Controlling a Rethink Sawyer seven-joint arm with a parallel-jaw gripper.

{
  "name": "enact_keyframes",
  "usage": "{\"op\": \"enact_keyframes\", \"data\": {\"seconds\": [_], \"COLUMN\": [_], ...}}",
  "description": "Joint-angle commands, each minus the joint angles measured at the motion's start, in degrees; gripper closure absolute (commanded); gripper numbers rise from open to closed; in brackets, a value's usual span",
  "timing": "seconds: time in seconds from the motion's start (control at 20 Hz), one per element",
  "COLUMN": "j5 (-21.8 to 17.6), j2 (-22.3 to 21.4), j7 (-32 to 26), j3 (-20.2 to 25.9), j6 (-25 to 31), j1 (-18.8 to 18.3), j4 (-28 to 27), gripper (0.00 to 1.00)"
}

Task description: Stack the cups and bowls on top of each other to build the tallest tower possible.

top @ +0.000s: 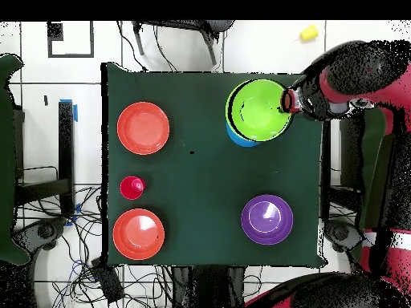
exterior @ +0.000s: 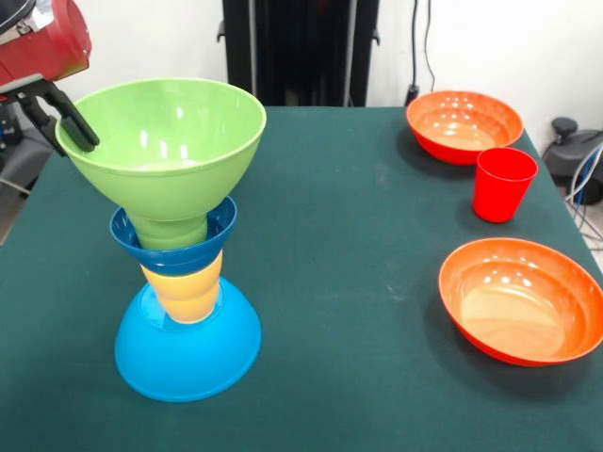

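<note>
The tower stands at the left of the front view. An upturned light-blue bowl (exterior: 188, 358) is its base. Above it come a yellow cup (exterior: 184, 292), a small dark-blue bowl (exterior: 174, 252), a green cup (exterior: 170, 229) and a wide green bowl (exterior: 165, 141), slightly tilted, on top. My gripper (exterior: 66, 122) straddles the green bowl's left rim and is shut on it. From overhead, the gripper (top: 286, 102) sits at the green bowl's (top: 257, 110) edge. A red cup (exterior: 504, 184) and two orange bowls (exterior: 464, 124) (exterior: 523, 299) stand apart at the right. The purple bowl (top: 266, 219) shows only overhead.
The green table (exterior: 349, 254) has its edges close to the tower's left side. Overhead, the orange bowls (top: 143, 127) (top: 138, 233) and the red cup (top: 132, 188) line one side, and cables lie on the floor around the table.
</note>
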Motion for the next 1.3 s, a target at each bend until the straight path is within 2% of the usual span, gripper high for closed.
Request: {"op": "enact_keyframes", "data": {"seconds": [0.05,0.65,0.95,1.3], "j5": [-2.34,-2.16,-1.08,-0.51], "j2": [3.16,2.99,-0.28,-2.05], "j7": [-3.55,-3.63,-4.96,-4.61], "j3": [-0.69,-0.59,-0.38,-0.36], "j6": [-2.56,-2.35,-1.36,-0.84], "j1": [2.76,2.71,1.34,1.30], "j4": [0.10,-0.06,2.73,4.03], "gripper": [1.00,1.00,1.00,1.00]}}
